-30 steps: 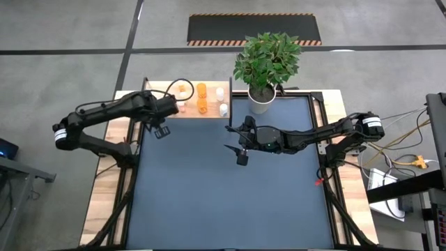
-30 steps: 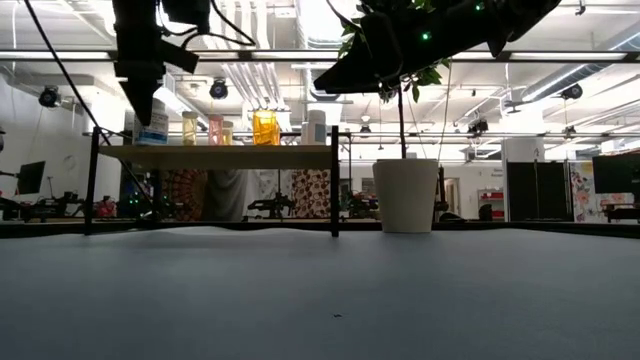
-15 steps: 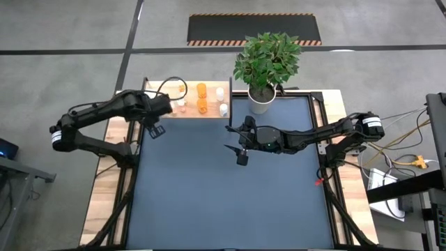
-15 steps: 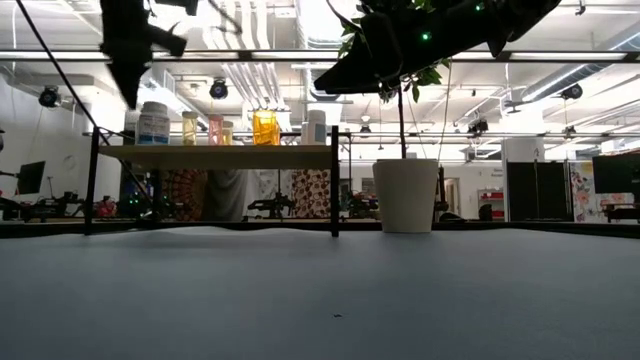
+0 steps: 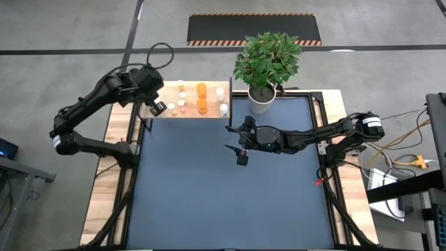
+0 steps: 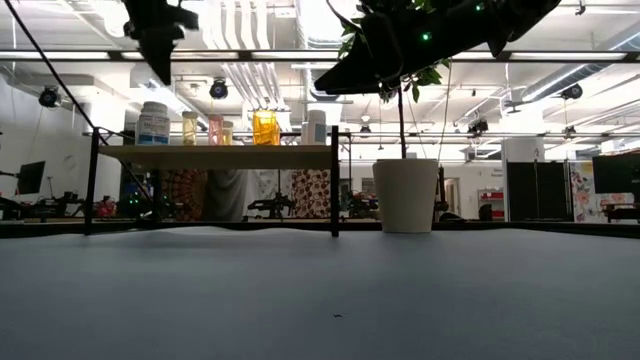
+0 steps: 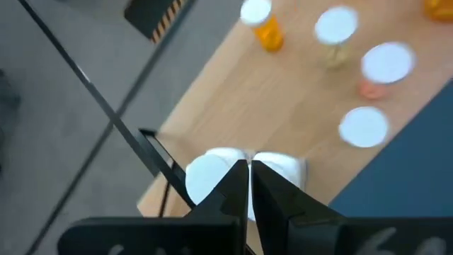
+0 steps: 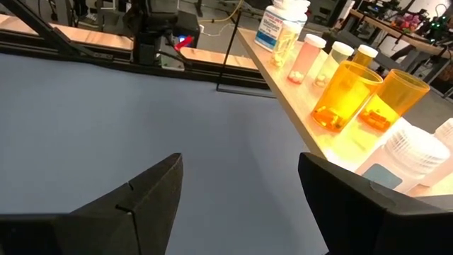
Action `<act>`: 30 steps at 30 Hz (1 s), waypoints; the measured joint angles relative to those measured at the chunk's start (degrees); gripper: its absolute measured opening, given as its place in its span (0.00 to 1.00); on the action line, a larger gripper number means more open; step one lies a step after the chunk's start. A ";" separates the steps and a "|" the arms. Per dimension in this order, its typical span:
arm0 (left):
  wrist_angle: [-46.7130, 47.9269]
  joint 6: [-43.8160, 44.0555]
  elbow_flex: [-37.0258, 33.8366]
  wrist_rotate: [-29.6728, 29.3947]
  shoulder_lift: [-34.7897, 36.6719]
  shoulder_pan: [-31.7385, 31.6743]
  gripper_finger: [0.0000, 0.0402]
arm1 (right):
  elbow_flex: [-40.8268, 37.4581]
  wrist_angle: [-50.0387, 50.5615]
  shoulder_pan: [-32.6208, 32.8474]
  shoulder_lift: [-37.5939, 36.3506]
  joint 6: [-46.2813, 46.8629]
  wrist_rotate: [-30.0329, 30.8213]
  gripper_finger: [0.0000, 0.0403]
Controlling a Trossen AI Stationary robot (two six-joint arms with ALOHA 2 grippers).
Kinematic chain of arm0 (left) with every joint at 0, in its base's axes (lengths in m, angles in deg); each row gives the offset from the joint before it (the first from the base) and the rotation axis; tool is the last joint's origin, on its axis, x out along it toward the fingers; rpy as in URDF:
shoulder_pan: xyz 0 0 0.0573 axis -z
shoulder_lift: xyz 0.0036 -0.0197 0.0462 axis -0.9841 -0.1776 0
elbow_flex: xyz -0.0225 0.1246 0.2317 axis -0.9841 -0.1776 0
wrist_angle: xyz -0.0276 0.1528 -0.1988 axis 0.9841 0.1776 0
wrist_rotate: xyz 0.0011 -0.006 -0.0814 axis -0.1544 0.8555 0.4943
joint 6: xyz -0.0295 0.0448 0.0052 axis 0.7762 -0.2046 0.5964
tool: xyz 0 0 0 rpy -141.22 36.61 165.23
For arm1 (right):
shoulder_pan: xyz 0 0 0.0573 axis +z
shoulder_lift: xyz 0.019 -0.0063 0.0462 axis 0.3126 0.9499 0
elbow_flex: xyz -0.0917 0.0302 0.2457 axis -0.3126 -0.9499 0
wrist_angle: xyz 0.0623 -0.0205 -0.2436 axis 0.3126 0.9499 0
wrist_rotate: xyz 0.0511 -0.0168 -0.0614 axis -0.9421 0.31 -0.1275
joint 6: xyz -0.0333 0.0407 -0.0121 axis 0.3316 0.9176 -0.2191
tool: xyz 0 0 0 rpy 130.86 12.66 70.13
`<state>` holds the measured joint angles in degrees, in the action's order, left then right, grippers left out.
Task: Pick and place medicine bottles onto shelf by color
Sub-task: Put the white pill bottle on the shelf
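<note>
Matte blue tabletop (image 5: 223, 202) | pale-wood shelf (image 5: 209, 111) | left hand (image 5: 157, 107) closed | right hand (image 5: 241, 157) spread

Bright overhead lighting; left wrist view looks somewhat motion-blurred.

One camera looks straight down, one level across the tabletop, two from the wrists; all see the shelf (image 5: 188, 104).

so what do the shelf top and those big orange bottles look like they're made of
Shelf top: light wood, matte, going by the pale grain-like surface; it could be a laminate. Orange bottles: probably translucent plastic with a glossy finish, since light glows through them and small contents show at the bottom.
</note>
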<state>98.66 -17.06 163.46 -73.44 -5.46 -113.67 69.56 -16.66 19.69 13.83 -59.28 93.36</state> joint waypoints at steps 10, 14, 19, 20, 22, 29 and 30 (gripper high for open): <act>-2.01 -2.61 -3.72 1.48 -3.45 -4.77 0.00 | 0.00 2.08 0.00 0.00 0.59 -0.02 0.67; -2.40 -2.63 -3.91 1.59 -4.78 -4.78 0.00 | 0.00 2.49 0.00 0.00 0.87 -0.02 0.67; -2.37 -5.15 -3.94 4.11 -5.37 -4.74 0.00 | 0.00 2.82 0.00 0.00 0.87 -0.02 0.66; -2.29 -5.68 -3.94 5.28 -5.39 -4.74 0.00 | 0.00 2.84 0.00 0.00 0.87 -0.02 0.66; -2.09 -6.07 -3.94 7.35 -5.37 -4.74 0.00 | 0.00 2.81 0.00 0.00 0.87 -0.02 0.66; 0.76 -7.18 -3.96 8.55 -4.62 -4.69 0.00 | 0.00 2.81 0.00 0.00 0.87 -0.02 0.66; 1.45 -7.25 -3.96 8.55 -4.51 -4.69 0.00 | 0.00 2.81 0.00 0.00 0.87 -0.02 0.66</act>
<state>100.11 -24.31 159.50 -64.89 -9.97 -118.36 69.56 -13.85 19.69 13.83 -58.41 93.34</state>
